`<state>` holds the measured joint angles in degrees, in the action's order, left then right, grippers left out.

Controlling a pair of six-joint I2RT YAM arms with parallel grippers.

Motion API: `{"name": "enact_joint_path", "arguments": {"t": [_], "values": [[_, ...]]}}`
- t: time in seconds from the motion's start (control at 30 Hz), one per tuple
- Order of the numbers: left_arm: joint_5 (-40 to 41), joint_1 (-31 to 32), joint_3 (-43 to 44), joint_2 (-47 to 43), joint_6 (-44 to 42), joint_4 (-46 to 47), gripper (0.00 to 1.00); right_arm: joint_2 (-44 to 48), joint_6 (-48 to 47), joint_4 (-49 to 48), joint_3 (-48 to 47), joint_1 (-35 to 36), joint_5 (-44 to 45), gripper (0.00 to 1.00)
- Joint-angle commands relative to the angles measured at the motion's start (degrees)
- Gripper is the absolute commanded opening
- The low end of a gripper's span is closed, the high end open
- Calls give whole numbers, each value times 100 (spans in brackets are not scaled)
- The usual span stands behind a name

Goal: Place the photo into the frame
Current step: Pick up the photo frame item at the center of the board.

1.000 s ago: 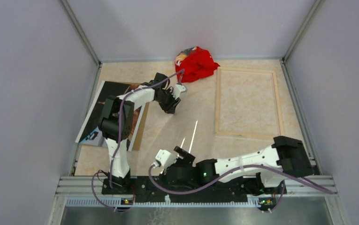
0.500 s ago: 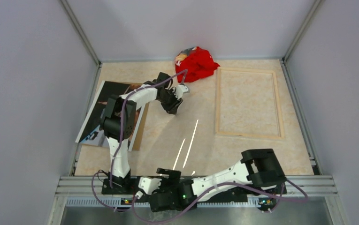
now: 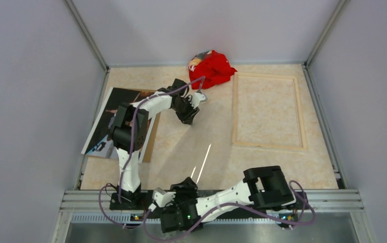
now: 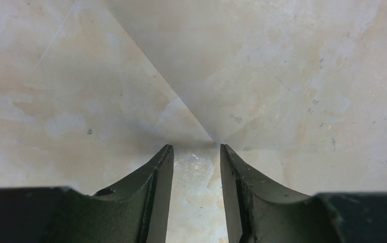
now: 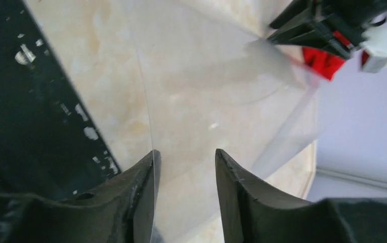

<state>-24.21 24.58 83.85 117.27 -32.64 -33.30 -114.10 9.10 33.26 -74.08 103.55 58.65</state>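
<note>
Fingers at left (image 4: 156,187) and fingers at right (image 5: 231,192) stand half open astride clear pane (image 5: 206,91).

It was a robotics lab cell: plain grey panel walls (image 3: 29,101) and aluminium rails (image 3: 333,195) enclosed a marble-patterned surface (image 3: 282,167).

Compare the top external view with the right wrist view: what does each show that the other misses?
Only top external: the whole pale wood rectangular frame, the dark paper photo and the plain brown board partly under it. Only right wrist: the clear thin sheet as a whole surface, running from the right arm's fingers toward the left arm's fingers. Both: the crumpled red cloth, those left fingers, the marbled beige table.
</note>
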Motion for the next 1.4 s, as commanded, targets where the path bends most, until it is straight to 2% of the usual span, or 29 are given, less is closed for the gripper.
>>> {"name": "enact_joint_path", "arguments": {"t": [0.0,0.1,0.17,0.27,0.3,0.33,0.37,0.5,0.57,0.73,0.87,1.0,1.13,1.37], "values": [[-118,114,-130,298,153,-960,48,-130,179,520,-514,90,1282,36],[-196,2,187,4,142,-1283,57,-194,280,787,-717,95,1647,10],[-310,-115,555,-194,144,-1587,60,-208,294,926,-854,88,1893,0],[-410,-299,1296,-506,217,-2100,70,-173,145,1061,-1113,24,2160,0],[-379,-350,1545,-627,242,-2224,87,-125,46,1061,-1164,-8,2254,0],[-363,-389,1758,-774,226,-2322,97,-58,-103,996,-1204,-49,2314,0],[-334,-411,1974,-923,224,-2401,98,40,-241,915,-1234,-97,2328,0],[-13,-444,2664,-1634,160,-2508,99,750,-1620,-409,-884,-302,2160,0],[44,-489,2836,-2071,22,-2394,99,1196,-1995,-924,-715,-454,1943,0],[221,-533,2744,-3387,-279,-1744,99,2165,-2324,-1353,-594,-973,1239,0],[-74,-542,2582,-4181,-1023,-1920,99,2851,-2498,-1431,-514,-1373,560,0],[-738,-538,2635,-4474,-1806,-2938,99,3484,-2939,-1692,-253,-1799,91,0],[-821,-542,2604,-4474,-1961,-3509,99,4008,-3019,-1670,-144,-2162,-402,0],[-1415,-542,2089,-4577,-2178,-3884,99,4943,-2942,-1524,282,-2284,-896,0]]}}
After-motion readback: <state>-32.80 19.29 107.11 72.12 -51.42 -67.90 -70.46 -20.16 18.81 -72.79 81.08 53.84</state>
